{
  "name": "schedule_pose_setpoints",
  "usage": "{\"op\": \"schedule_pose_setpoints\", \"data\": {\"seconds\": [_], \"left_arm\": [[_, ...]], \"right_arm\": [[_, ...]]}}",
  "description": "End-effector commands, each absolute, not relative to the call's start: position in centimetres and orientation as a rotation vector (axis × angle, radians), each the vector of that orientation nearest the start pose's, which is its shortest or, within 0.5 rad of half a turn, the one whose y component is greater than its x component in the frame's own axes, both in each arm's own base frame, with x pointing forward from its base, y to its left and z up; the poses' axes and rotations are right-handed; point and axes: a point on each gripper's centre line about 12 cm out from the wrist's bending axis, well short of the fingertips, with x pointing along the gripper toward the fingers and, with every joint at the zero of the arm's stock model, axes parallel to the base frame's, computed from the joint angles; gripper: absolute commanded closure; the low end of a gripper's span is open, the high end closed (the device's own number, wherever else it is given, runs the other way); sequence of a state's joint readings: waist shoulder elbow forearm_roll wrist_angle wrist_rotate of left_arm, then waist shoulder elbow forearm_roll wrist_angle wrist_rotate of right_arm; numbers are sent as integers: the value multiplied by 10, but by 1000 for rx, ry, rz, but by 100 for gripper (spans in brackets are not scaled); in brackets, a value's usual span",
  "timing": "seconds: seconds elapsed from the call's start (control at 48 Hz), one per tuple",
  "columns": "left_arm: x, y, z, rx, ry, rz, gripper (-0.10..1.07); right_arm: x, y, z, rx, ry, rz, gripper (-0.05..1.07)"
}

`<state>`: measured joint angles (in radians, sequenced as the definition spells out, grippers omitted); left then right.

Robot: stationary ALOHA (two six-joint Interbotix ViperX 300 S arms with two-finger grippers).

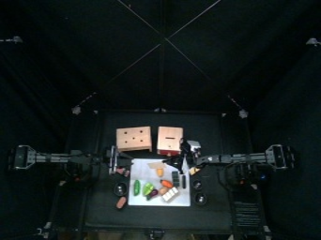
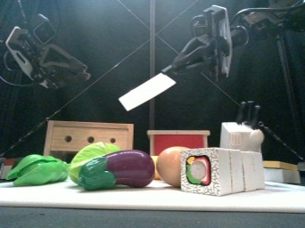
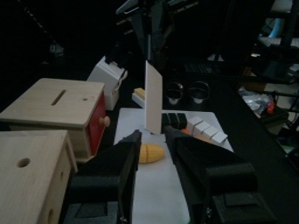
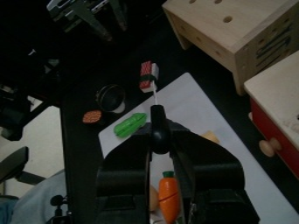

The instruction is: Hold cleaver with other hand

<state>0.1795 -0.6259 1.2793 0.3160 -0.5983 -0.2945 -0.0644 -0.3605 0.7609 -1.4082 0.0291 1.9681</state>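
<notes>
High above the surface (image 2: 143, 207), your right tool (image 2: 188, 61) grips the cleaver (image 2: 148, 91) by its handle; it looks light and stiff, so your wide-open left tool (image 2: 45, 64) should take the flat blade.

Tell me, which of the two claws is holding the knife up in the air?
The right gripper holds the cleaver by its handle above the table; the left gripper hangs open and empty.

In the front view's middle a pale grey-white flat toy cleaver (image 2: 148, 92) has a black handle. Lower left lie a glossy purple plastic eggplant (image 2: 124, 167) with a green cap and light green leafy toy vegetables (image 2: 38, 168). Behind stand a tan wooden box (image 2: 87, 137) and a red-fronted box (image 2: 177, 141).
</notes>
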Motion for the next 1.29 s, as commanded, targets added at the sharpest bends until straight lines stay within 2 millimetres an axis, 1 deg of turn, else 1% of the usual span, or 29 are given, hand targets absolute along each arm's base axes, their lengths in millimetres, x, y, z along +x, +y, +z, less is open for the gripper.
{"op": "schedule_pose_setpoints", "data": {"seconds": [0.0,0.146,0.188,0.25,0.333,0.354,0.375,0.438,0.521,0.625,0.729,0.875,0.938,1.167,1.271], "left_arm": [[230,17,217,-42,67,-11,26],[231,16,212,-47,88,-15,26],[232,16,210,-49,96,-15,26],[232,16,209,-49,100,-14,26],[232,16,210,-49,97,-14,26],[233,17,210,-49,99,-14,26],[233,17,211,-48,94,-14,26],[233,17,212,-48,94,-13,26],[233,17,212,-48,93,-13,26],[233,17,212,-47,94,-15,26],[232,17,210,-49,99,-13,26],[232,17,209,-49,100,-13,26],[232,17,210,-49,99,-13,26],[232,17,209,-50,102,-11,26],[232,17,209,-49,100,-11,26]], "right_arm": [[336,-27,282,530,326,-193,53],[335,-27,291,459,303,-188,53],[334,-28,293,457,293,-196,53],[332,-28,303,476,267,-195,53],[329,-26,326,500,206,-164,53],[329,-26,333,510,189,-153,53],[327,-25,344,520,161,-132,53],[323,-23,364,532,110,-97,53],[315,-26,385,527,53,-82,53],[301,-35,403,527,-12,-108,52],[293,-47,408,528,-44,-171,52],[291,-55,413,585,-71,-229,52],[294,-56,413,616,-69,-237,51],[295,-53,429,610,-103,-231,51],[297,-55,423,620,-89,-266,51]]}}
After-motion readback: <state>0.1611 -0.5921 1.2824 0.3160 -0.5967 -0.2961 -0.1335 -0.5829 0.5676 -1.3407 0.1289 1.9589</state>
